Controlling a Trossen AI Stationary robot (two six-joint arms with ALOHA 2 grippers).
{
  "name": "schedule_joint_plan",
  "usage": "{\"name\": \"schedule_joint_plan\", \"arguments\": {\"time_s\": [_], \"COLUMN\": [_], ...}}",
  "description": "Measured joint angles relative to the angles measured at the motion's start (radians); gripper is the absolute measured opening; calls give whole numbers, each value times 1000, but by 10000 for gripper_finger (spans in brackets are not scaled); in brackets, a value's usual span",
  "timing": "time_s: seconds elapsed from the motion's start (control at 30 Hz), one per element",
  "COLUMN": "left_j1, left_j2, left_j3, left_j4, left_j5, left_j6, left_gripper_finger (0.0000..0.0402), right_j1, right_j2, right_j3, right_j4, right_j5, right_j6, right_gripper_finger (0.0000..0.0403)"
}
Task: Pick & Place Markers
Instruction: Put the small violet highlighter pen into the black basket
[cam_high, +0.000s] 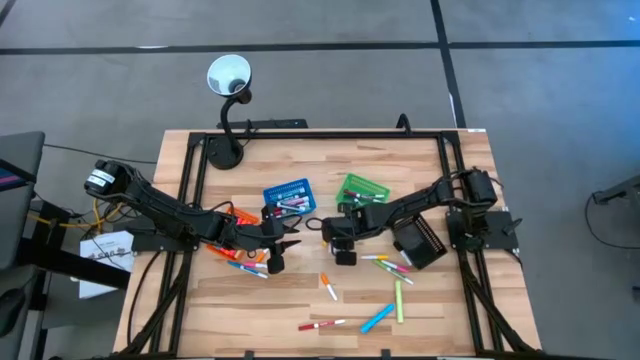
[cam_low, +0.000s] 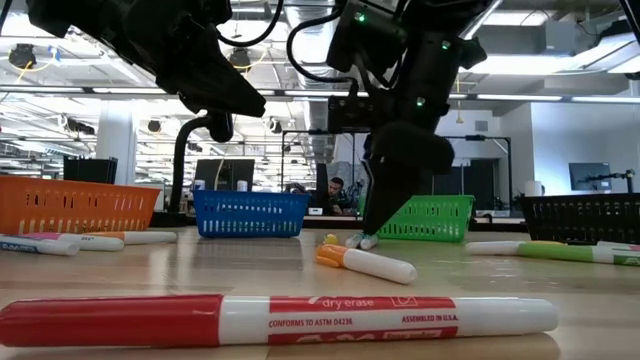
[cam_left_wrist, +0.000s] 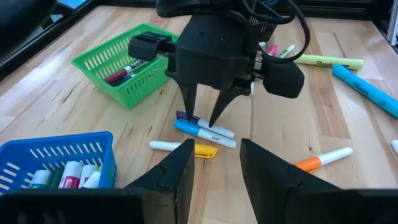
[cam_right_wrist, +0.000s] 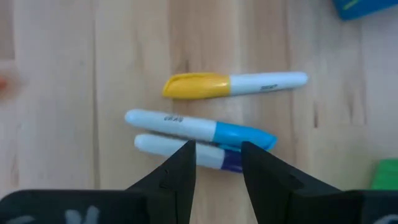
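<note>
Between the right gripper (cam_left_wrist: 205, 118) fingers, spread narrowly & empty, lies a purple-capped white plastic marker (cam_right_wrist: 186, 152) on the wooden tabletop (cam_high: 440, 310), blue-capped one touching. Drop straight, pinch purple only. Left gripper (cam_left_wrist: 214, 163) fingers apart, empty, nearby.

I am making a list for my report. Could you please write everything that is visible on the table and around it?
markers: many, mixed colours, scattered on table; some inside baskets
three markers under right gripper: yellow-capped, blue-capped, purple-capped, table centre
red marker: one, nearest in low view
blue basket: one, centre
green basket: one, right of blue
orange basket: one, left
black basket: one, right
lamp: one, white, table's far edge
left gripper: fingers open, empty
right gripper: fingers open, astride the marker cluster
</note>
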Motion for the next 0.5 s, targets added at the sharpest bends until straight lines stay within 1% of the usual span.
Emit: {"name": "schedule_joint_plan", "arguments": {"time_s": [0.13,0.23,0.37,0.5], "left_j1": [0,0,0,0], "left_j2": [0,0,0,0], "left_j3": [0,0,0,0], "left_j4": [0,0,0,0], "left_j5": [0,0,0,0], "left_j6": [0,0,0,0], "left_gripper_finger": [126,126,126,126], "right_j1": [7,14,14,20], "right_j2": [-1,-1,5,13], "right_j3": [0,0,0,0], "right_j4": [-33,-27,-24,-12], "right_j5": [-17,-15,-15,1], "right_j6": [-15,-15,-30,-123], "right_gripper_finger": [119,128,159,197]}}
